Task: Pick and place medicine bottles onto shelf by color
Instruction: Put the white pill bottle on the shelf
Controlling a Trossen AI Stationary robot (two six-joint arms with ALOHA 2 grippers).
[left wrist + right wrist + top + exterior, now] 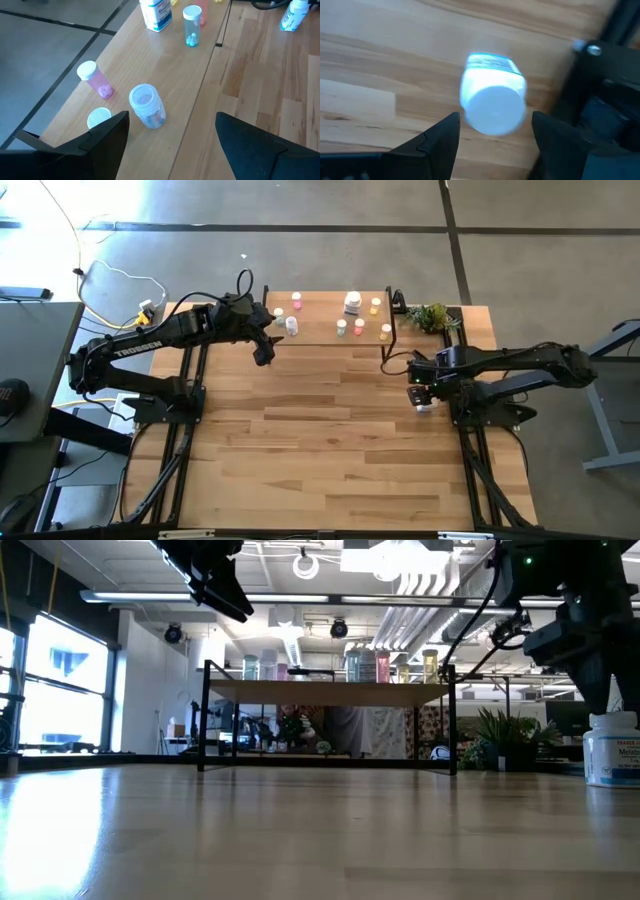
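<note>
The shelf [320,332] stands at the table's far edge with several small bottles on its top, pink, yellow, green and clear, and one larger white bottle [352,303]. My left gripper [265,350] hovers open above the shelf's left front part, over a clear small bottle [146,105] that stands upright next to a pink one [95,80]. My right gripper [424,398] is open above the table's right part. Its fingers stand on either side of a larger white bottle [494,100], which stands upright on the tabletop and also shows in the low view [612,748].
A small green plant [432,317] stands at the table's far right corner beside the shelf. A black cable [392,358] loops on the table by the shelf's right front leg. The tabletop [330,450] spreads wide between the arms and toward the near edge.
</note>
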